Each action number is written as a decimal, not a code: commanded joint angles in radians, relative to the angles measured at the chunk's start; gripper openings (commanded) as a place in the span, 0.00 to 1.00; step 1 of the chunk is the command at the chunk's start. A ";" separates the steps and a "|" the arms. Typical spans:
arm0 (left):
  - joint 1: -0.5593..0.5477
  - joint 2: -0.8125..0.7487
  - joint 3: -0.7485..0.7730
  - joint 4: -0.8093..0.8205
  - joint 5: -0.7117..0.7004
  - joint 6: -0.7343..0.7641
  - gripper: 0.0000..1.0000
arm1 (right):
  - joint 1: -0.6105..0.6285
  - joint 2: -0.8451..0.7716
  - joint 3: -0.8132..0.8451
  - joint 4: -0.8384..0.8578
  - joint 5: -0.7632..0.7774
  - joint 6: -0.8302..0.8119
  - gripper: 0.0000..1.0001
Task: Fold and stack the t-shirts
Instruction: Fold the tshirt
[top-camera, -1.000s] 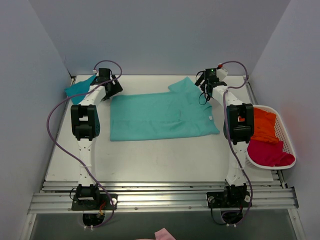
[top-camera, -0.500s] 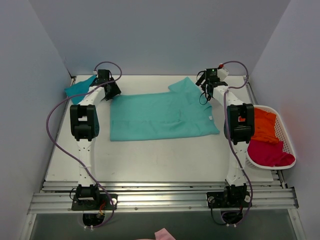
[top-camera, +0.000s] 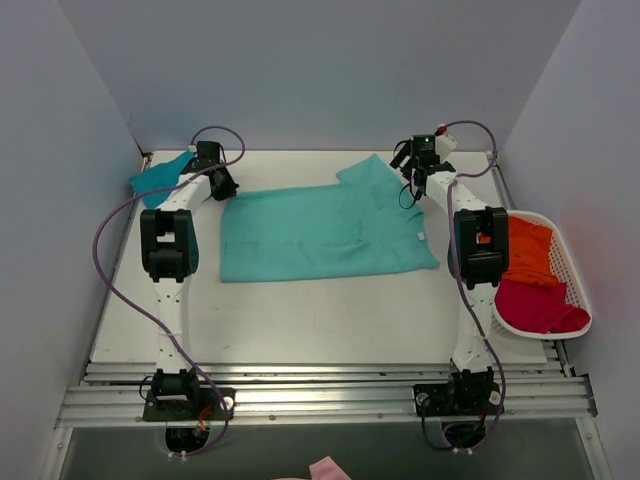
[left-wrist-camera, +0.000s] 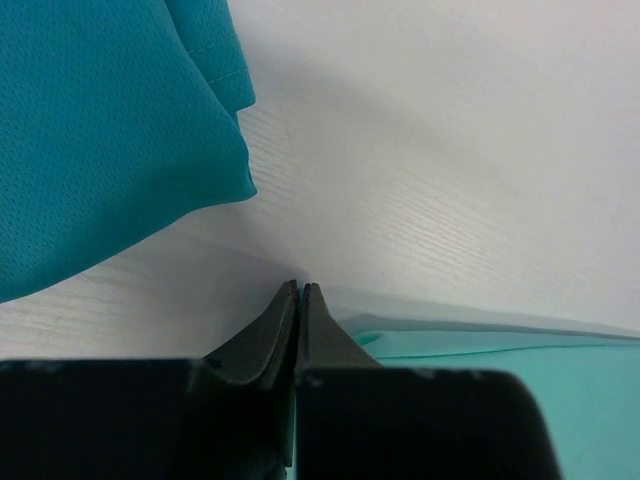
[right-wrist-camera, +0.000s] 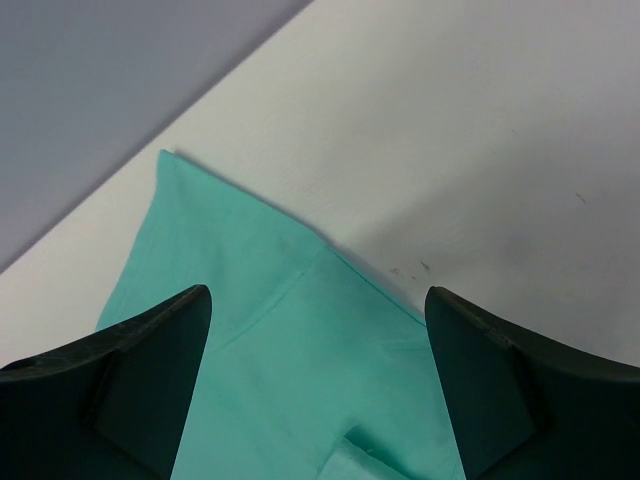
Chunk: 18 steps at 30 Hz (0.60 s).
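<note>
1. Lengthwise, the mint-green t-shirt lies flat across the middle of the table. Its long axis runs left to right.
2. Its small white neck label sits at the right end, and one sleeve juts out toward the far right.
3. The cloth looks soft and smooth, forming a rough rectangle with a few shallow creases. The right wrist view shows a straight seam line in it.
4. The darker teal t-shirt is bunched in the far left corner. Up close, its knit is a fine mesh with a stitched hem.
5. The left gripper is at the mint shirt's far left corner, jaws pressed together with tips down at the table. I cannot tell whether any cloth is pinched between them.
6. The right gripper hovers over the sleeve, jaws spread wide and holding nothing.
7. A white perforated basket at the right edge holds the orange t-shirt and the magenta t-shirt, both crumpled.
</note>
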 joint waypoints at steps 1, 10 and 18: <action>0.001 -0.010 0.002 -0.027 0.010 0.015 0.02 | -0.008 0.039 0.023 0.148 -0.072 -0.023 0.84; 0.001 -0.028 -0.033 0.007 0.045 0.017 0.02 | -0.008 0.306 0.323 0.217 -0.246 -0.049 0.85; 0.001 -0.042 -0.066 0.034 0.050 0.018 0.02 | -0.011 0.481 0.501 0.294 -0.276 -0.027 0.86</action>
